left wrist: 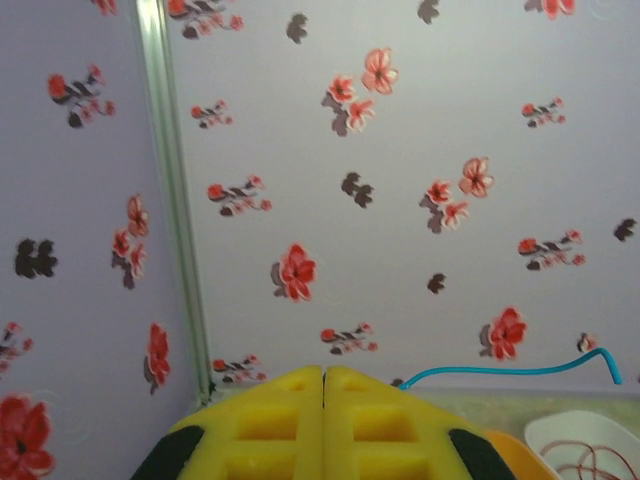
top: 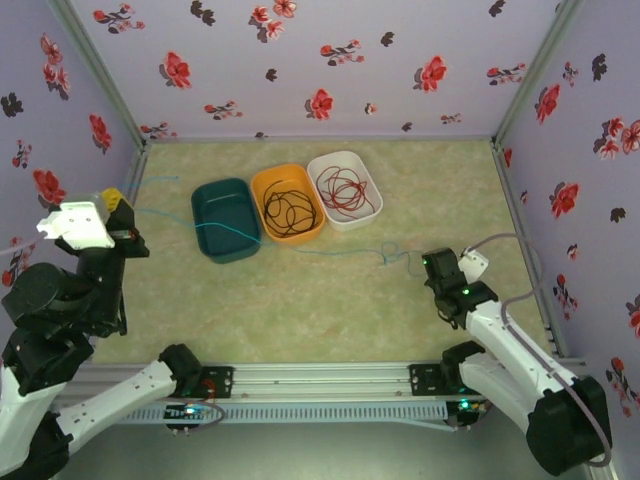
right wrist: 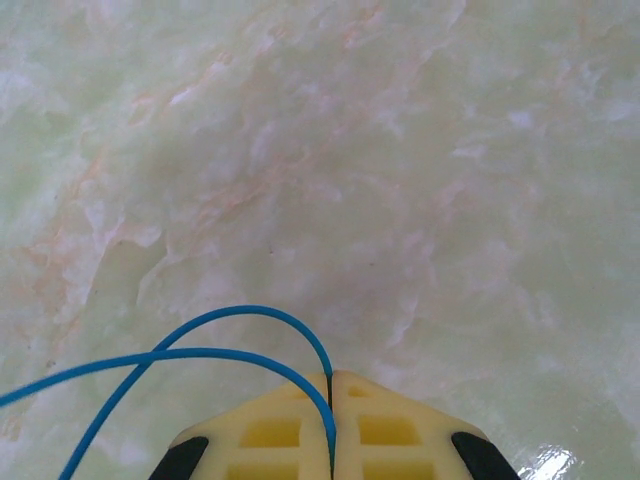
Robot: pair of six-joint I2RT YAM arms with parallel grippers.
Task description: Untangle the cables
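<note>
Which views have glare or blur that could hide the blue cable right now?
Top external: even light, though the white camera mount blows out and the blue cable is faint against the table. Right wrist: cable crisp, small glare patch lower right. Left wrist: slightly soft overall, cable readable.

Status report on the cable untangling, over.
Left gripper, right gripper shut on thin blue cable, spanning teal tub. Thin black cable in orange plastic tub, thin red cable in white tub. Nothing blocking.
</note>
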